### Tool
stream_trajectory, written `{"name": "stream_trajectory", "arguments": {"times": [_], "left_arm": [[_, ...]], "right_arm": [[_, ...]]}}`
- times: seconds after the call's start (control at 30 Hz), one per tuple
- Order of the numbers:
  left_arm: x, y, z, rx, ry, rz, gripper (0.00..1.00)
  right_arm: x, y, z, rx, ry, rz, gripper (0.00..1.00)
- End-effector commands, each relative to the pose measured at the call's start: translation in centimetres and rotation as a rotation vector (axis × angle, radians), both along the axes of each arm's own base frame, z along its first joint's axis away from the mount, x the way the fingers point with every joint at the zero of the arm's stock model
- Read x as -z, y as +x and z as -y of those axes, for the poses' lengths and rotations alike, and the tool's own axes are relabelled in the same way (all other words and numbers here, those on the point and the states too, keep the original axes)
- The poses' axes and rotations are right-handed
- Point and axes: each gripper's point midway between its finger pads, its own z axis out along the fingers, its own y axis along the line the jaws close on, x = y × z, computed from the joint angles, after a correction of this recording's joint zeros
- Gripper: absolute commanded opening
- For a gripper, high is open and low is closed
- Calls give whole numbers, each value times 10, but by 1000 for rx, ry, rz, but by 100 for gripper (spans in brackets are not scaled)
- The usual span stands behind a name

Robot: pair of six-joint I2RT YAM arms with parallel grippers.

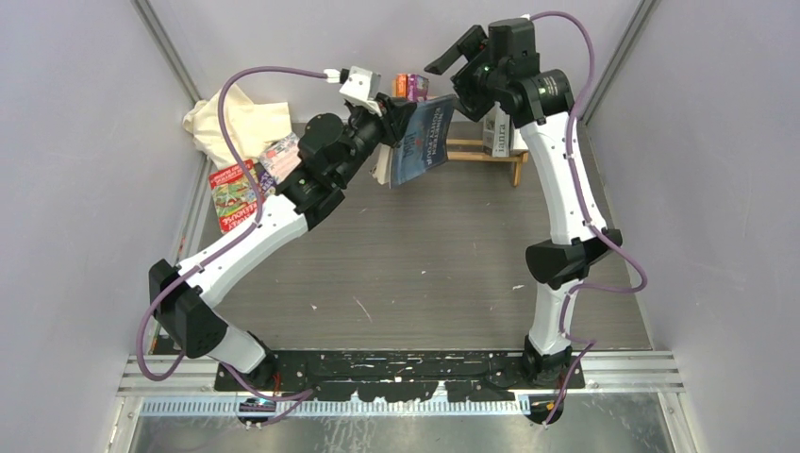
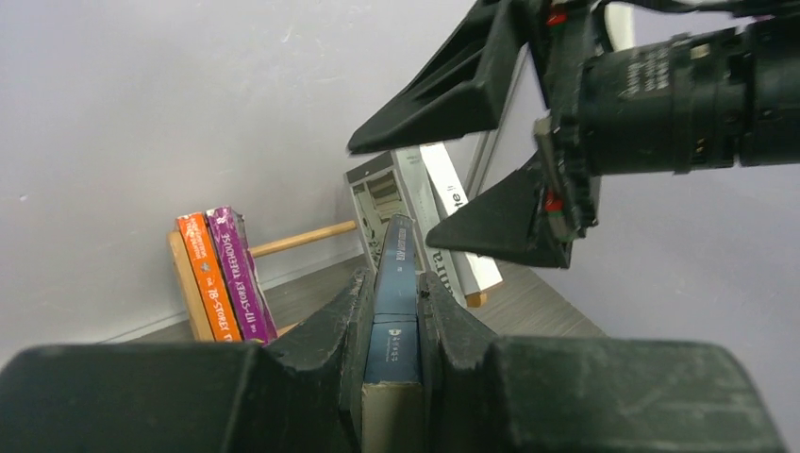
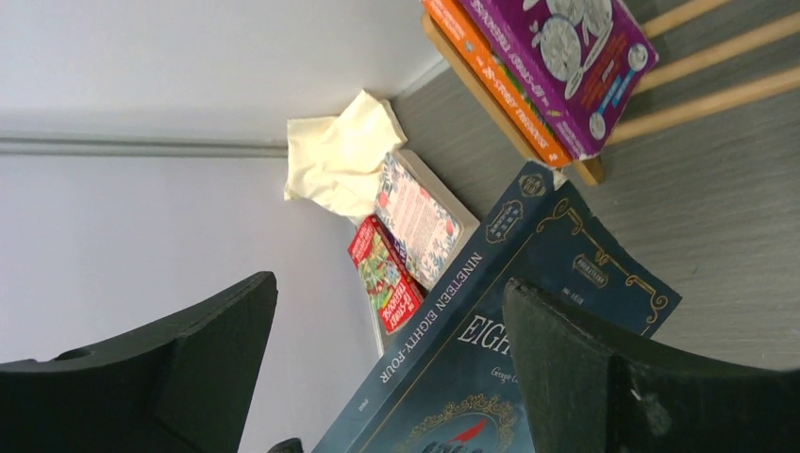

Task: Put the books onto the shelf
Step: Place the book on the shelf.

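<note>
Left gripper (image 2: pixel 394 288) pinches blue book (image 1: pixel 425 142); right gripper (image 2: pixel 453 160) wide open, empty. Hold it upright, slot into shelf (image 2: pixel 302 238) gap beside purple book (image 2: pixel 243 278).

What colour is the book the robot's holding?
Dark blue book, best seen in the right wrist view.

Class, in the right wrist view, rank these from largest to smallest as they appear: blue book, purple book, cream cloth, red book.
1. blue book, though it is nearest the camera, which inflates it
2. purple book, partly cut off by the frame
3. cream cloth
4. red book
</note>
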Motion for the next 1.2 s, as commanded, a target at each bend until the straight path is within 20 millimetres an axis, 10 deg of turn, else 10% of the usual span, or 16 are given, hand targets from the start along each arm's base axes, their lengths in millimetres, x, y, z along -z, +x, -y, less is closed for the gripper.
{"name": "stream_trajectory", "arguments": {"times": [0.0, 0.53, 0.67, 0.9, 1.17], "left_arm": [[-92, -36, -22, 18, -142, 248, 0], [-95, -43, -28, 4, -76, 318, 0], [-96, -46, -32, -3, -74, 332, 0], [-92, -48, -35, -11, -82, 331, 0], [-73, -48, -43, -46, -56, 278, 4]], "right_arm": [[1, -23, -20, -67, 33, -32, 94], [27, -30, -27, -123, 25, -123, 87], [44, -29, -29, -134, 42, -169, 70], [58, -23, -27, -129, 78, -199, 5], [45, -16, -26, -134, 155, -147, 1]]}}
